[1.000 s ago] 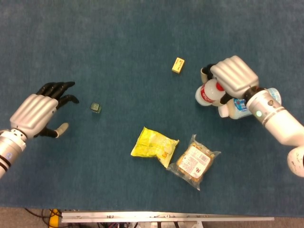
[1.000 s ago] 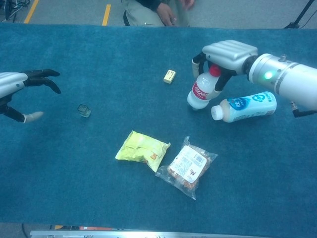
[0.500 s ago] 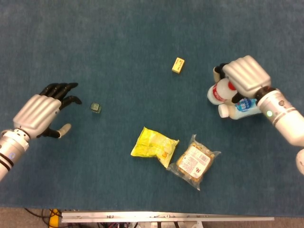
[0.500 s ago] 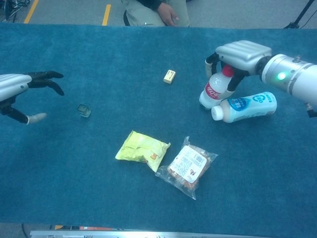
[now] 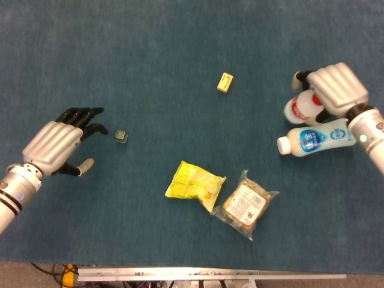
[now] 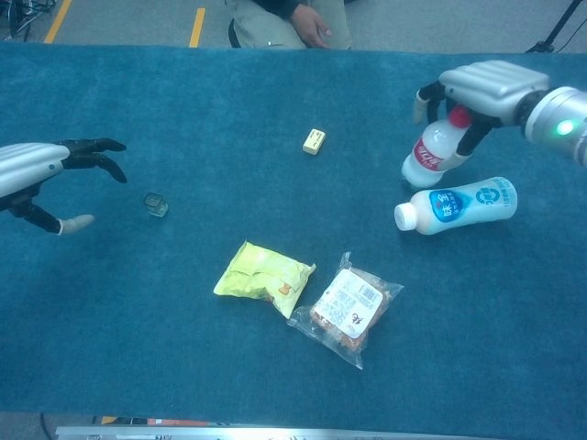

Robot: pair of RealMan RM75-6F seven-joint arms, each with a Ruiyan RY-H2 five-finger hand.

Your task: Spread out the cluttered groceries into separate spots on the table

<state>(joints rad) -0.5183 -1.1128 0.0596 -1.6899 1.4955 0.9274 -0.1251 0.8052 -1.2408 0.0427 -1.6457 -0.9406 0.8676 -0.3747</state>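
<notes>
My right hand [image 5: 336, 89] [image 6: 483, 84] grips a small white bottle with a red label and red cap [image 5: 300, 108] [image 6: 432, 156] by its top, at the right of the table. Just below it a white milk bottle with a blue label [image 5: 313, 140] [image 6: 456, 203] lies on its side. A yellow snack bag [image 5: 193, 182] [image 6: 262, 276] and a clear packet of baked goods [image 5: 245, 203] [image 6: 345, 307] lie side by side at centre front. A small yellow box [image 5: 224, 82] [image 6: 314, 141] lies further back. My left hand [image 5: 53, 144] [image 6: 37, 165] is open, its fingertips just left of a small dark green cube [image 5: 121, 136] [image 6: 156, 203].
The blue table cloth [image 5: 150, 54] covers the whole surface. A metal rail [image 5: 210, 275] runs along the front edge. A seated person [image 6: 289, 20] is at the far side of the table.
My right hand has carried the red-label bottle to the right to just behind the milk bottle. My left hand has crept right toward the green cube.
</notes>
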